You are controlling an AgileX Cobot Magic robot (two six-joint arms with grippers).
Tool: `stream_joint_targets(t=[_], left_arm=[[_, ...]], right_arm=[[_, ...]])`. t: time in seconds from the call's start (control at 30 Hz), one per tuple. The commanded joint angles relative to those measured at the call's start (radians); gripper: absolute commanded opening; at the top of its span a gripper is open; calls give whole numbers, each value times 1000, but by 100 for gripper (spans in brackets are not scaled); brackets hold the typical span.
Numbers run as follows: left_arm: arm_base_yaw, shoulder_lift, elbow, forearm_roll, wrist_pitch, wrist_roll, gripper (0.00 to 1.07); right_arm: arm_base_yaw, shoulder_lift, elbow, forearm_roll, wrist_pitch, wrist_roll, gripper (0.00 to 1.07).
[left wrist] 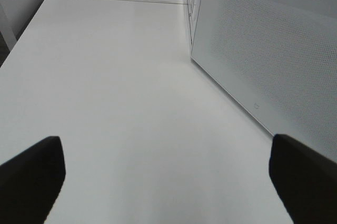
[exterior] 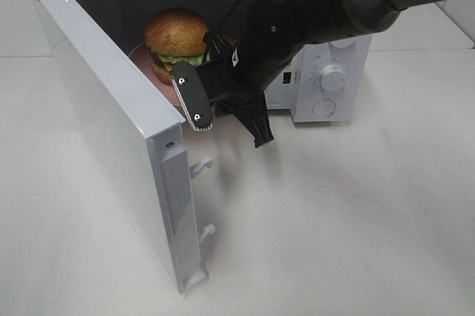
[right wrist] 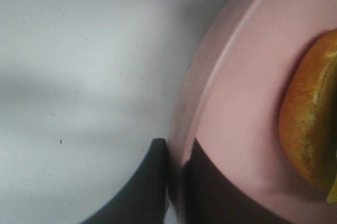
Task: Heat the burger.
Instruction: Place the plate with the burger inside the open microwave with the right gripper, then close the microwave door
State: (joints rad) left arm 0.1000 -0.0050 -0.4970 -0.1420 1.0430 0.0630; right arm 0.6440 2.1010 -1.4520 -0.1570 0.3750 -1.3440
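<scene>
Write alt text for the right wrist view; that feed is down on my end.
The right gripper pinches the rim of a pink plate, one dark finger on each side of the rim. The burger, partly cut off by the frame, sits on the plate showing its brown bun. A pale grey-white surface lies beyond the plate.

Mouth of the microwave: largely filled by the right arm, with the right gripper clamped on the rim of the plate. Middle of the cavity: taken up by the burger on that plate, with little room above the bun. Left side: walled off by the open door, two latch hooks jutting from its edge. Front and right: bare table, open to approach. Outside the door: free tabletop between the wide-spread fingers of the left gripper.
</scene>
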Motion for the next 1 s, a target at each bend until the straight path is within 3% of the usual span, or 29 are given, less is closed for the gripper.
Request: stream_joint_targets(t=[0.03,0.3,0.6,1.0], left_arm=[[1,-21,2,-5,-8,0,98],[1,-21,2,-1,-8,0,98],[1,-21,2,0,-8,0,98],[1,-21,2,0,-8,0,98]], right_arm=[[1,33,-99,-58,-9,111,0],[0,96,-221,-89,45,160,1],[-2,132,-253,-174,54,293,6],[1,130,-247,-183,91,339,39]])
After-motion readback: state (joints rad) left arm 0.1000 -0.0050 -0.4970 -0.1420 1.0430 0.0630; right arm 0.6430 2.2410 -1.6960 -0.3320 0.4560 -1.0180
